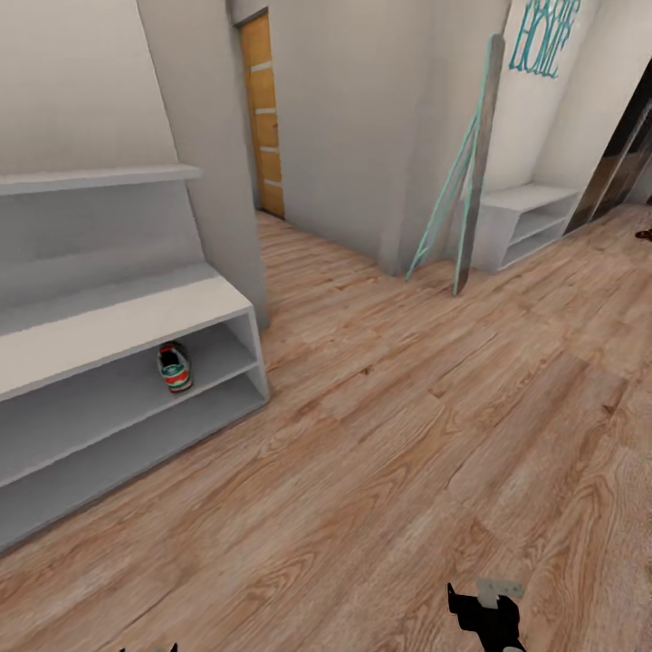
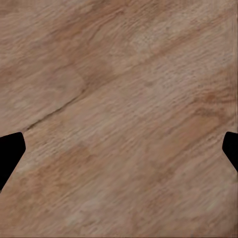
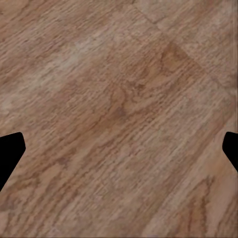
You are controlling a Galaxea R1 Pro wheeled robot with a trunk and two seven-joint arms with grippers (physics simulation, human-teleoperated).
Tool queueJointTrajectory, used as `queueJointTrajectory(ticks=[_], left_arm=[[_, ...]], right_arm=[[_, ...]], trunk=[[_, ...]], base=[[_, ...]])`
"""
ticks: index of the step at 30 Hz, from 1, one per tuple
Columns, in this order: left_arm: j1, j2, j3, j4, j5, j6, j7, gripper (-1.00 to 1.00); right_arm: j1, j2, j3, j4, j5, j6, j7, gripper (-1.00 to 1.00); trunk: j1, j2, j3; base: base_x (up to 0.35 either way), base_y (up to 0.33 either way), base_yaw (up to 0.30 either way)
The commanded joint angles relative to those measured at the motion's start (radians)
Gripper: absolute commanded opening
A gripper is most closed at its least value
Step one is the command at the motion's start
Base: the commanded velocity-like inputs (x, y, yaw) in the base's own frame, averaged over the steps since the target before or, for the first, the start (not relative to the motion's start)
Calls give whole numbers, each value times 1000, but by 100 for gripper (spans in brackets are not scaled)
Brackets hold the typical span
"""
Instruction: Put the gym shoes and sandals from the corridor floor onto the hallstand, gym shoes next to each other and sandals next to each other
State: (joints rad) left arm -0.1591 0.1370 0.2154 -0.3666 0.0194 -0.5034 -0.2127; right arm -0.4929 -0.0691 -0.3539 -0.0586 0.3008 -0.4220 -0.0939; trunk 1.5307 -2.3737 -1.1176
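Hallstand: pale grey low two-tier open shelf bench (image 1: 118,319) at head view left, cut off by the left frame edge, so its full length is hidden. One white lace-up gym shoe with green stripe and red-orange marks (image 1: 174,367) sits on the middle shelf inside the upper compartment near the bench's right end, one end facing out; laces hard to make out, top in shadow. Floor: light brown wood-grain plank flooring (image 1: 426,426), matte, visible knots and plank seams. A second pale grey shelf unit (image 1: 530,222) stands far right beneath teal letters (image 1: 541,36), which are partly cropped at the top. A dark-brown bit (image 1: 644,234) at the right frame edge is too cut off to identify. Left end effector (image 2: 119,148): black fingertips spread wide at both frame sides over bare planks, pinching nothing. Right end effector (image 3: 119,148): same, spread, nothing between.
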Motion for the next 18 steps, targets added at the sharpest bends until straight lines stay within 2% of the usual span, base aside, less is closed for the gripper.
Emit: queueJointTrajectory(ticks=[1, 18], left_arm=[[0, -1, 7, 0, 2, -1, -10, 100], [0, 0, 7, 0, 4, -1, -10, 100]], right_arm=[[-1, 0, -5, 2, 11, -3, -5, 100], [-1, 0, -5, 2, 11, -4, -5, 100]], trunk=[[0, 0, -1], [0, 0, -1]], base=[[311, 0, -300], [334, 0, -300]])
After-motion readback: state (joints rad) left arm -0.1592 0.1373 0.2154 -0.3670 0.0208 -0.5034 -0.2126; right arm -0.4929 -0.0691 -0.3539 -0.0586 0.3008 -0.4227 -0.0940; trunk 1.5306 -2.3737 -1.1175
